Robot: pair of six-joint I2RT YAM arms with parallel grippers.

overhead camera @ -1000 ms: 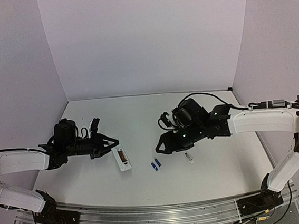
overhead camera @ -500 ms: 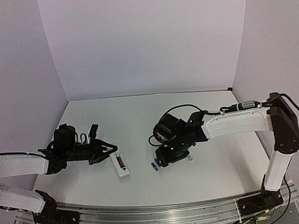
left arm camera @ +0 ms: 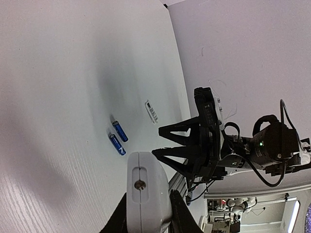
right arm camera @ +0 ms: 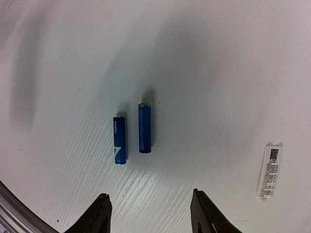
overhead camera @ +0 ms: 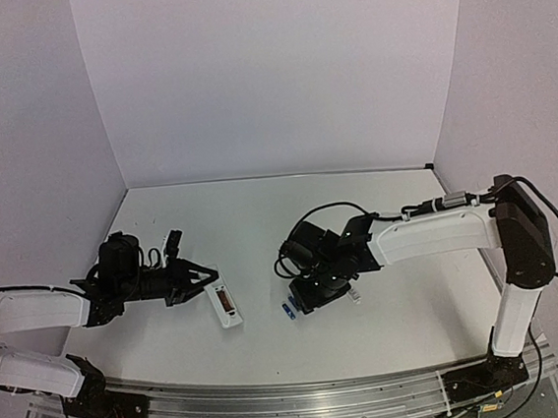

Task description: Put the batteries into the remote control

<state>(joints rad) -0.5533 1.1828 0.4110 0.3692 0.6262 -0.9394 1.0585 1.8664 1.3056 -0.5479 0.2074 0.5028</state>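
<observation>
Currently at battery pickup: right hand [right arm camera: 149,195], fingers wide, hovers over two blue batteries [right arm camera: 144,128] on the worktop [overhead camera: 260,221]; left hand [overhead camera: 206,274] pinches the far end of the remote control [overhead camera: 227,304]. Next likely needs lowering astride one cell.

Cover piece [right arm camera: 268,171]: small, white, rectangular; laid flat, with a printed code seen at one end.
Table [overhead camera: 260,221]: white, finely wood-grained.
Walls [overhead camera: 266,72]: pale lilac, plain.

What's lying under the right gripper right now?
Both batteries lie side by side on the table beneath the open right gripper, not touching. From overhead the gripper hides one.
</observation>
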